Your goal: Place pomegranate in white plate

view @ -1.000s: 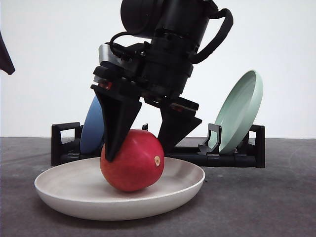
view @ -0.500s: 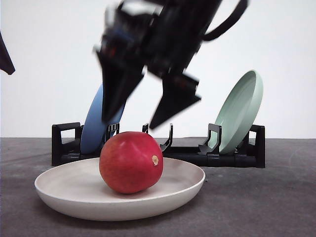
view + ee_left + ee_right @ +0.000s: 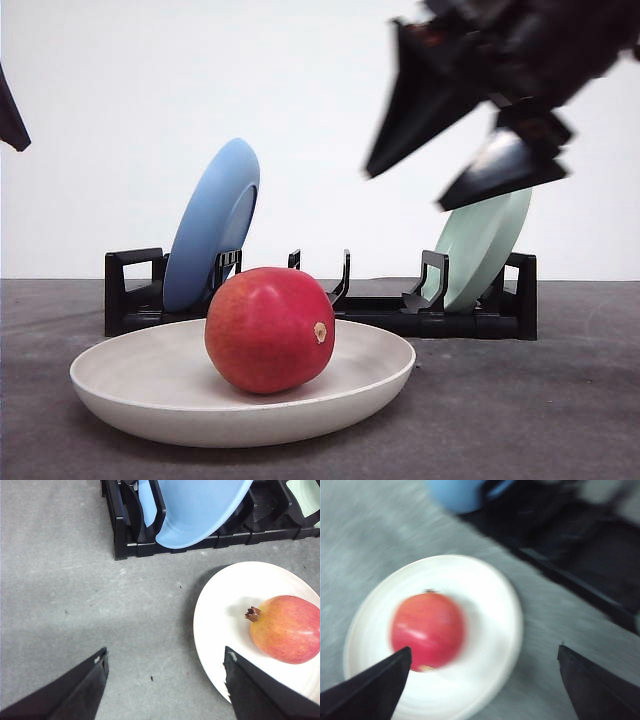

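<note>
The pomegranate (image 3: 268,329) sits in the middle of the white plate (image 3: 140,400), on the grey surface (image 3: 540,420). Nothing touches it. The right hand (image 3: 455,175) is up high, near the pale green plate (image 3: 490,245), with its fingers spread wide and empty. The left hand (image 3: 165,682) is spread wide and empty too, up high off to the left. The job looks done. The best thing now is to lift away gently, so the round fruit does not roll.
</note>
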Controlling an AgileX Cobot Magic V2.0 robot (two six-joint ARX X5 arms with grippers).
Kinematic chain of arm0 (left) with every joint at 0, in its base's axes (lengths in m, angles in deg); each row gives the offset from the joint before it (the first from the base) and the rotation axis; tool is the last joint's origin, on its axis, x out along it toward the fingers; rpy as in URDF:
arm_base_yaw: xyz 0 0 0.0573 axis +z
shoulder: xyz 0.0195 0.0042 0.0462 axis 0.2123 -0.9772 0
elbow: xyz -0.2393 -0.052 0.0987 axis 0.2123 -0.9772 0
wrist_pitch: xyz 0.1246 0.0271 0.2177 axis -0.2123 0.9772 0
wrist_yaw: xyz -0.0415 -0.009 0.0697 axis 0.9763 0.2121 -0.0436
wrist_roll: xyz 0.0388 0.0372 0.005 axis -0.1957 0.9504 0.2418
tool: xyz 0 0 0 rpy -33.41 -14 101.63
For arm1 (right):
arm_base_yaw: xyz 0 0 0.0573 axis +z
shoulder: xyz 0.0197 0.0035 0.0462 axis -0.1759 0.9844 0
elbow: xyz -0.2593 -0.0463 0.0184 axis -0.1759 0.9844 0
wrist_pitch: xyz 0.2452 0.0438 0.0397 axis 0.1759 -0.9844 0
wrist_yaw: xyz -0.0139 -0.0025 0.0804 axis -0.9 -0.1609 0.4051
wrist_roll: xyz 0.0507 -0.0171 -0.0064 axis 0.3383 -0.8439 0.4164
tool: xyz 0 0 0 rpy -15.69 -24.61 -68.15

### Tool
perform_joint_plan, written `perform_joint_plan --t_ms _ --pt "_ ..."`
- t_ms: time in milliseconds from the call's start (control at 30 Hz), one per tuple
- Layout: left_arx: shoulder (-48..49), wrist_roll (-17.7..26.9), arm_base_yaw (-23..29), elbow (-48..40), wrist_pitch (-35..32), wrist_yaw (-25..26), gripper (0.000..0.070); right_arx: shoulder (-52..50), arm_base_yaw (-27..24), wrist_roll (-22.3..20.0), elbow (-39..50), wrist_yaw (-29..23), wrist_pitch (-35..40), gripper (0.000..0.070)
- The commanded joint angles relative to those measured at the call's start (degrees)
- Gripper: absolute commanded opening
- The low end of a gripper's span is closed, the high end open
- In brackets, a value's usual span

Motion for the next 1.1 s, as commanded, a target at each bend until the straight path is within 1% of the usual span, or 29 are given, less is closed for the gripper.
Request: perform_joint_plan --t_ms 0,133,200,267,367,400,433,467,500,533,567,600,1067 --pt "-0.33 0.31 -0.09 0.85 -0.36 0.28 0.0434 -1.23 -2.64 1.48 1.16 1.18 0.13 0.0577" --pt "-0.33 0.33 -0.09 0.85 -0.36 0.26 0.0434 -4.92 -9.26 1.88 4.04 3.98 -1.56 0.0575" --pt "-0.33 0.34 -0.09 0.85 -0.37 0.26 0.0434 -6.3 -12.09 1.78 5.37 4.42 -2.89 0.0574" --pt "-0.33 0.37 -0.09 0.85 -0.4 0.26 0.0434 -6.97 -14.11 1.81 5.99 4.41 -4.58 0.0574" --pt "-0.31 0.37 -0.11 0.85 0.12 0.28 0.0435 -6.96 -15.34 1.57 6.0 3.74 -6.9 0.0575" --pt "-0.28 0.37 -0.11 0.85 0.67 0.27 0.042 -6.97 -15.47 1.47 6.0 3.42 -7.37 0.0537" --pt "-0.26 0.39 -0.11 0.85 1.09 0.26 0.0347 -6.98 -15.56 1.47 6.0 2.87 -7.62 0.0427" --pt "-0.26 0.45 -0.11 0.85 1.22 0.26 0.0188 -6.98 -15.63 1.61 6.0 1.96 -7.62 0.0213" --pt "-0.26 0.53 -0.11 0.85 1.0 0.26 0.0091 -6.98 -15.63 1.59 6.0 1.17 -7.68 0.0078" --pt "-0.26 0.64 -0.11 0.85 0.63 0.26 0.0028 -6.98 -15.62 1.61 6.0 0.43 -7.6 0.0008" --pt "-0.26 0.77 -0.11 0.85 0.09 0.26 0.0004 -6.98 -15.62 1.76 6.0 -0.24 -7.26 0.0032" --pt "-0.21 0.77 -0.11 0.85 0.12 0.26 0.0 -6.98 -15.59 1.79 6.0 -0.3 -7.21 0.0036" --pt "-0.11 0.76 -0.09 0.81 -0.36 0.26 0.0 -6.98 -15.55 1.64 6.0 -0.42 -7.07 0.0036"
